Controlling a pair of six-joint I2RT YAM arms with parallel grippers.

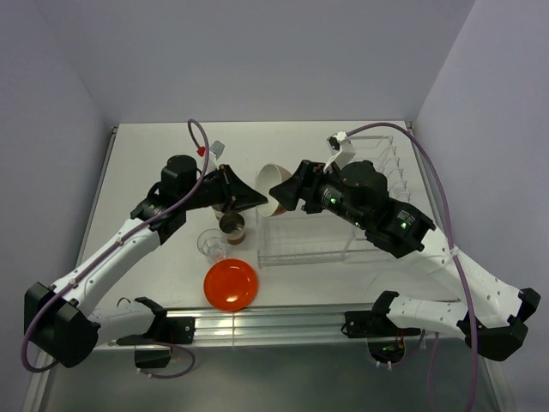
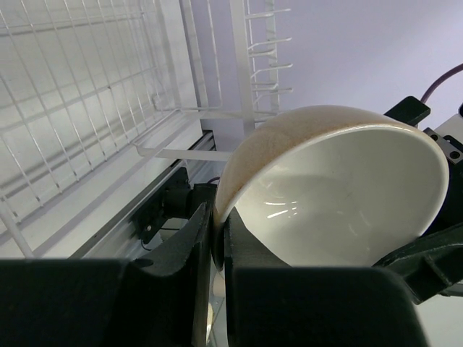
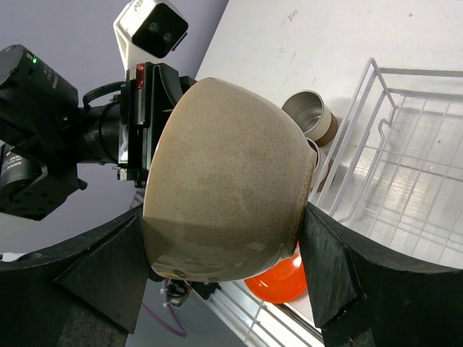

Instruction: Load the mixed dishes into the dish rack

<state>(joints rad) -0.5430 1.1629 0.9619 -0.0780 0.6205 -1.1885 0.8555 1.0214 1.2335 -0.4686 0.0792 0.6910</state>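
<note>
The beige bowl [image 1: 270, 178] with a white inside is held in the air just left of the white dish rack [image 1: 343, 236]. My left gripper [image 1: 256, 202] is shut on its rim [image 2: 219, 242], and the white inside [image 2: 340, 195] faces the left wrist camera. My right gripper [image 1: 280, 204] straddles the bowl's outside [image 3: 224, 188], with one pad on its base and one at its rim. The orange-red plate [image 1: 231, 284], the clear glass [image 1: 211, 245] and a brown cup [image 1: 232, 225] sit on the table below. A second cup is mostly hidden under my left arm.
The rack's basket part [image 3: 405, 159] lies right of the bowl, and its upright plate slots [image 1: 390, 167] run along the far right. A brown cup [image 3: 311, 116] stands close to the rack's corner. The plate [image 3: 278, 278] is near the table's front rail.
</note>
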